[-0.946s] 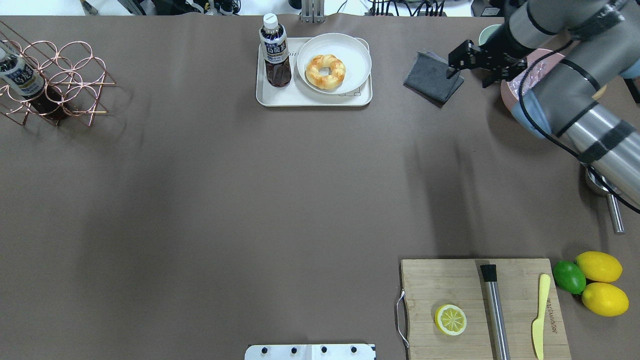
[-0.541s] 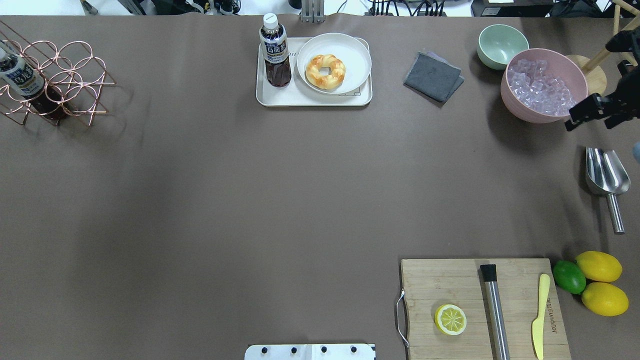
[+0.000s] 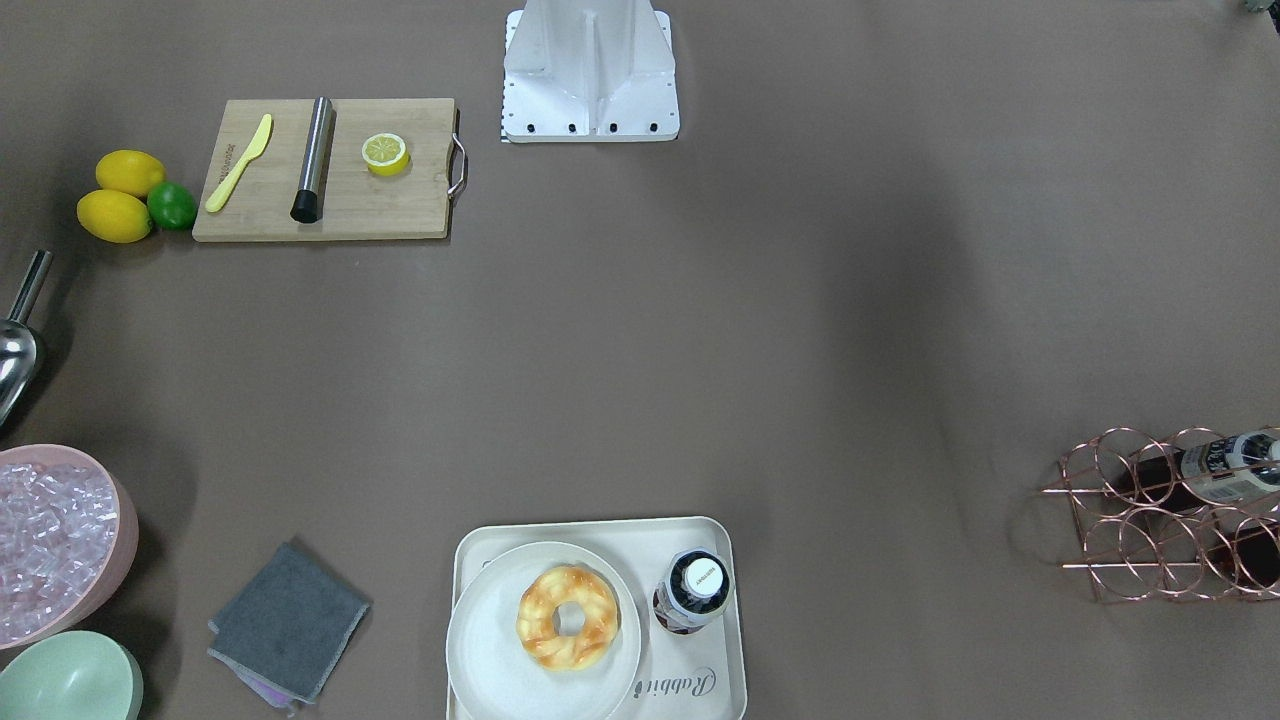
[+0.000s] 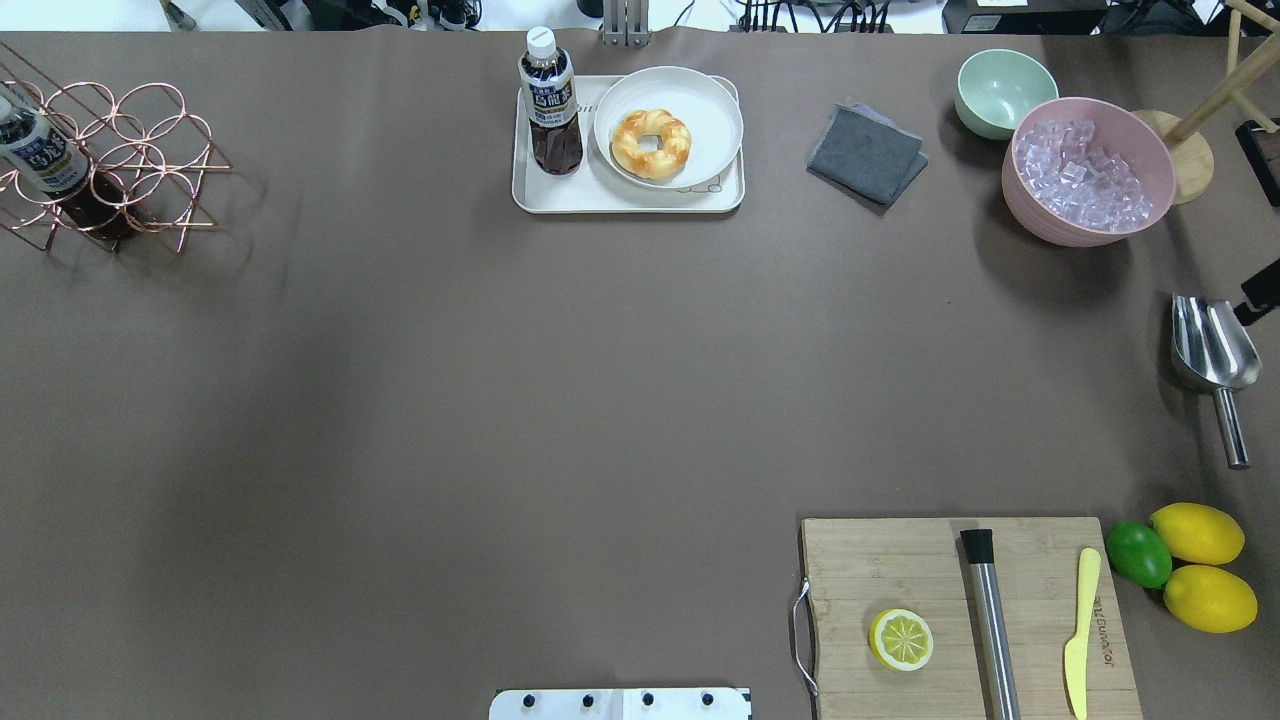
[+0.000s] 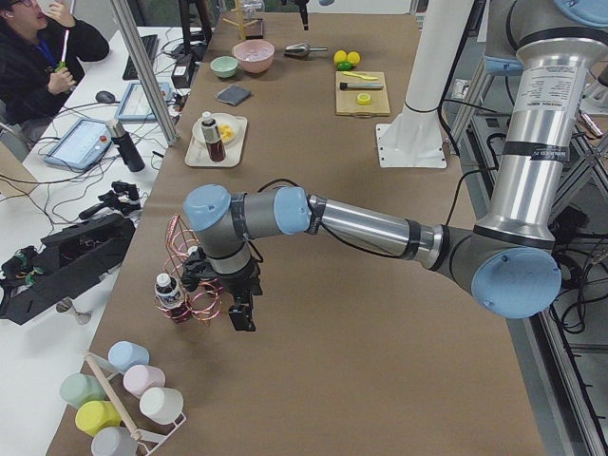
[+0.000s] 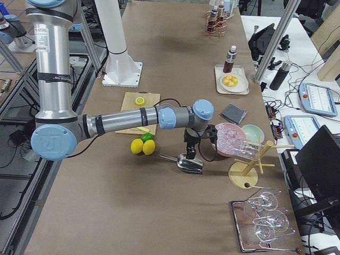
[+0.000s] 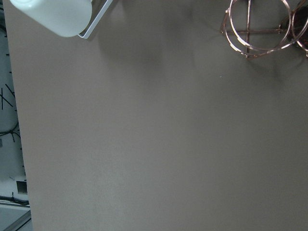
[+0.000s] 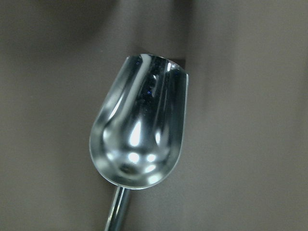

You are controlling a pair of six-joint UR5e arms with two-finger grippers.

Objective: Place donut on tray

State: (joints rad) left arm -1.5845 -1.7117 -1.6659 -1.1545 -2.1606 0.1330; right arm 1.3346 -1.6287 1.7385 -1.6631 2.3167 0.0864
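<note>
The right gripper hangs just above the scoop, well apart from the tray, off toward the robot's right. Only a black sliver of it shows at the overhead view's edge, and I cannot tell how far its fingers are spread. Its wrist view shows the scoop's bowl and nothing gripped. The left gripper hangs low over the table beside the rack, well apart from the tray on the robot's left. I cannot tell its opening either, and its wrist view shows nothing held.

"Rabbit" is written in script on the tray beside the plate. The label on the bottle is too small to read.

The donut lies on the plate, which sits on the tray, with the 1 bottle upright just beside it.

0.9 s ago the right gripper was over the cloth, near the tray. 0.5 s ago it was past the bowl of ice, and now it is farther still from the tray. The donut, plate and bottle have not moved.
</note>
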